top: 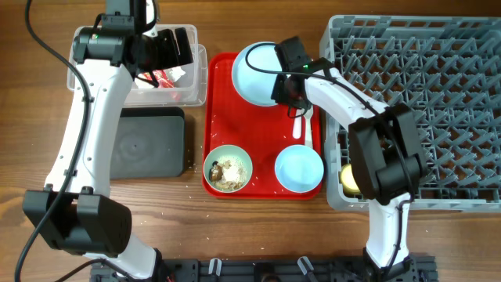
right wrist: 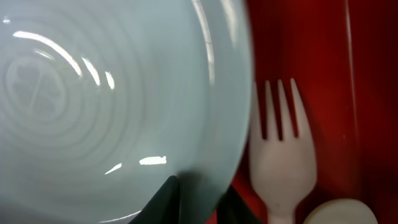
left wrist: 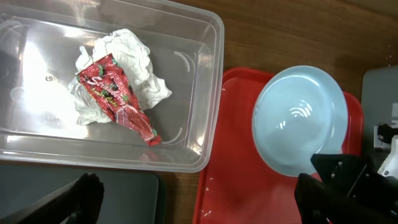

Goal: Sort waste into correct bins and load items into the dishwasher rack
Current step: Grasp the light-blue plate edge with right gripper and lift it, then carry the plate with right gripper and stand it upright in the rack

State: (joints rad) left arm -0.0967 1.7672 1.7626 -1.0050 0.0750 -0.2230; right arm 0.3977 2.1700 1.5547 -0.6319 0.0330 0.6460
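The rack (top: 438, 78) at 3 o'clock holds only the cup (top: 349, 178), and the tub (left wrist: 208, 74) at 10 o'clock has the napkin (left wrist: 134, 56) and wrapper (left wrist: 115, 96). Our right gripper (top: 283, 78) pinches the plate (top: 254, 70) at 12 o'clock, and the left gripper (top: 168, 48) hangs spread and empty. We judge the green bowl (top: 244, 157), blue bowl (top: 298, 168), rice (top: 227, 168), fork (right wrist: 280, 162) and spoon (right wrist: 339, 214) are left to do.

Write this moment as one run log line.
left gripper: open, empty, over clear tub | clear tub: napkin, snack wrapper inside | right gripper: shut on pale blue plate rim, over red tray

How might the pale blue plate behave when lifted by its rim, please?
The pale blue plate shows glossy highlights, so it may slip. It looks rigid and thin, probably light. Wide and shallow, it would likely tilt if edge-held.
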